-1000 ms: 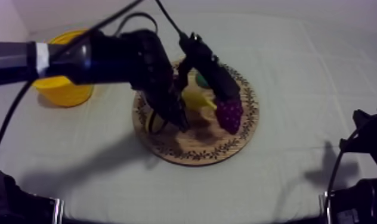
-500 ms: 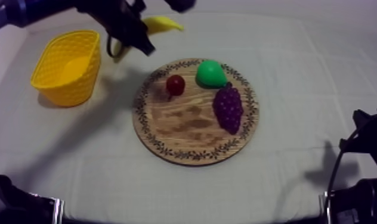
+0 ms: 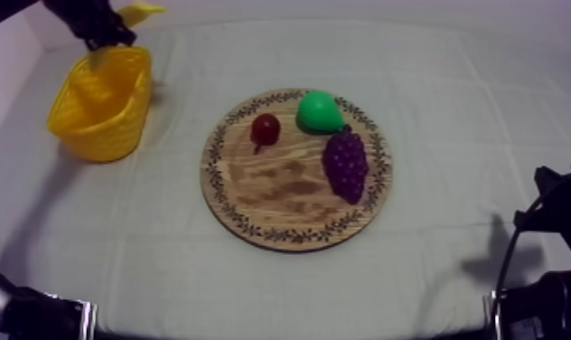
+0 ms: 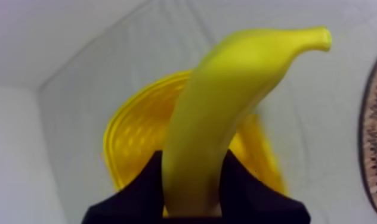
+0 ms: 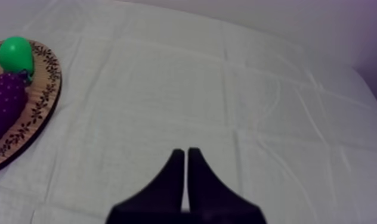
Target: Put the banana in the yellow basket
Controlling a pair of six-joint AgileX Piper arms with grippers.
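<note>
The tabletop (image 3: 452, 136) is covered by a grey-white cloth (image 5: 167, 89) with soft fold lines. Behind its far edge stands a plain pale wall (image 5: 298, 15).

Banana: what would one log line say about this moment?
left gripper: shut on banana | banana: held at yellow basket, not yet in | right gripper: shut, empty | wooden board: pear, grapes, small red fruit

One each: banana (image 4: 226, 107), pear (image 3: 318, 112), bunch of grapes (image 3: 346, 165), small red fruit (image 3: 266, 129), board (image 3: 280, 194), basket (image 3: 92, 136).

Banana (image 4: 226, 119) yellow, basket (image 3: 90, 127) yellow; pear (image 3: 318, 111) green, grapes (image 3: 346, 165) purple, small red fruit (image 3: 266, 129); board (image 3: 280, 194) rim leaf-patterned.
</note>
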